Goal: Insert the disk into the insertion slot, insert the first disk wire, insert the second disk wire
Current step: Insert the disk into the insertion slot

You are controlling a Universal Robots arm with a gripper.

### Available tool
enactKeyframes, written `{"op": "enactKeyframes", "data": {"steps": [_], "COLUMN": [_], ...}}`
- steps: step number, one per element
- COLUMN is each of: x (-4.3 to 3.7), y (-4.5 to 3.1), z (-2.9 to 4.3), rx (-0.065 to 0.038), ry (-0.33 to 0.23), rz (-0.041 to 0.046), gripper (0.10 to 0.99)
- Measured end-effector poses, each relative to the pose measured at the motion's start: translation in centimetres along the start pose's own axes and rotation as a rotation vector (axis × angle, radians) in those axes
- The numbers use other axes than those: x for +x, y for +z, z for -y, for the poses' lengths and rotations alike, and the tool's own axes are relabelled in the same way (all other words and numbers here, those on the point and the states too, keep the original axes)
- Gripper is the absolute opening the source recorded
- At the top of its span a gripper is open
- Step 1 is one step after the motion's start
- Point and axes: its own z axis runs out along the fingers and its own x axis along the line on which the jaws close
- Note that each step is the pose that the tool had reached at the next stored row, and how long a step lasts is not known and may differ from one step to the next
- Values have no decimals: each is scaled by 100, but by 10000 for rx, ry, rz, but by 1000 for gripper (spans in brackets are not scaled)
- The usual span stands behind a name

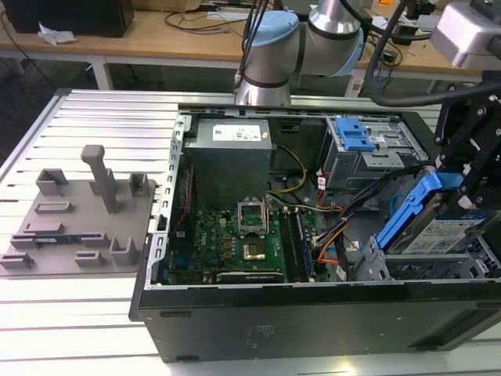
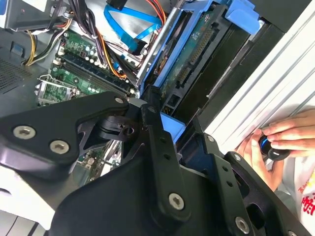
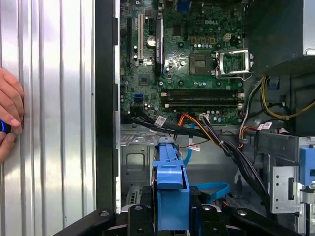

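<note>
Currently, a black gripper (image 1: 460,184) on a robot arm (image 1: 297,47) is pinching one end of the disk (image 1: 446,233), a silver drive with a white label in a bright blue frame. The disk hangs steeply tilted at the end of the open computer case (image 1: 235,313) on the exterior view's right. Its lower end is down by the slot (image 1: 462,266), a grey perforated metal cage in the case's near corner. Whether the disk has entered the slot cannot be told, but it is not lying flat in it. In the second wrist view the gripper's black fingers (image 2: 157,147) close on the blue frame. In the first wrist view a green circuit board (image 3: 197,64) lies beyond the disk, with orange, black and blue cables (image 3: 206,128) loose between them. The case sits on a ribbed metal table (image 1: 78,329). A person's hand (image 2: 275,142) rests at the table's edge beside the case, holding a small dark object.
</note>
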Motion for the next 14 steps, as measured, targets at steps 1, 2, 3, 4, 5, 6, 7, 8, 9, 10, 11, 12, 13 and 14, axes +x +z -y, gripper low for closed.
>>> {"op": "enactKeyframes", "data": {"steps": [1,2,3,4,5,6,7,8,9,10,11,12,13,14], "x": [1,1,2,2,3,2,2,2,2,2,2,2,2,2], "y": [18,36,47,60,66,67,67,67,68,68,68,68,67,68], "z": [0,0,0,0,1,1,1,0,0,1,0,0,0,0], "rx": [0,0,0,0,0,0,0,0,0,0,0,0,0,0], "ry": [0,0,0,0,-1,-1,-1,0,0,0,0,0,0,-1], "rz": [0,0,0,-1,-2,3,4,5,11,12,16,17,18,21], "gripper": [365,365,365,365,435,498,498,561,561,561,561,561,561,561]}}
